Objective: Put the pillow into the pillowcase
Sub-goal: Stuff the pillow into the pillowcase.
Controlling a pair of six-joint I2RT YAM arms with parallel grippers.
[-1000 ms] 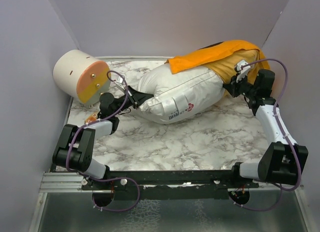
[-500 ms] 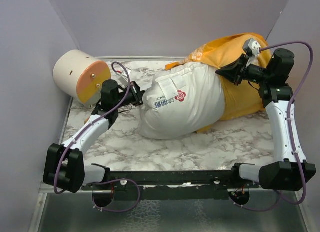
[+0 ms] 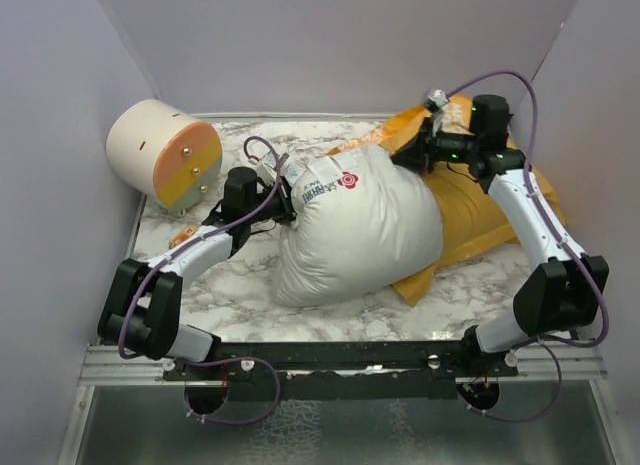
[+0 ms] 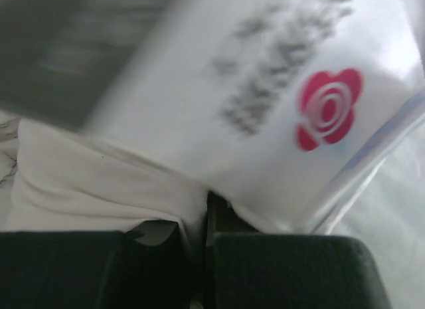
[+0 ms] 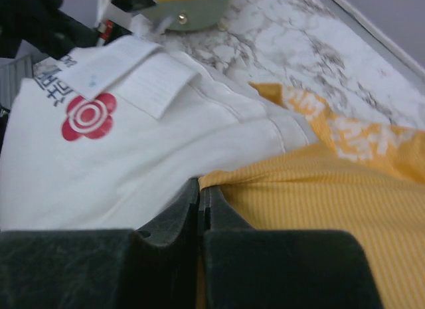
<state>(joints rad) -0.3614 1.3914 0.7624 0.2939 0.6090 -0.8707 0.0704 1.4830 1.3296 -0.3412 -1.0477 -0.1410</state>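
The plump white pillow [image 3: 360, 230] lies mid-table with its red-and-black label facing up, its right part inside the orange-yellow pillowcase [image 3: 480, 205]. My left gripper [image 3: 283, 193] is shut on the pillow's left edge; the left wrist view shows white fabric [image 4: 99, 183] pinched between the jaws below the blurred red flower label [image 4: 329, 109]. My right gripper [image 3: 408, 155] is shut on the pillowcase's open edge at the pillow's top right. In the right wrist view the orange fabric [image 5: 319, 216] is clamped at the jaws, against the white pillow [image 5: 119, 169].
A cream-and-orange cylinder [image 3: 165, 165] lies at the back left, close behind the left arm. Grey walls close in the marble table [image 3: 300, 315] on three sides. A metal rail [image 3: 330, 355] runs along the near edge.
The left gripper has pushed the pillow's left end slightly rightward and down. The right gripper has swung left along the pillowcase edge. The pillow now lies bunched, with the case's lower corner showing beneath it.
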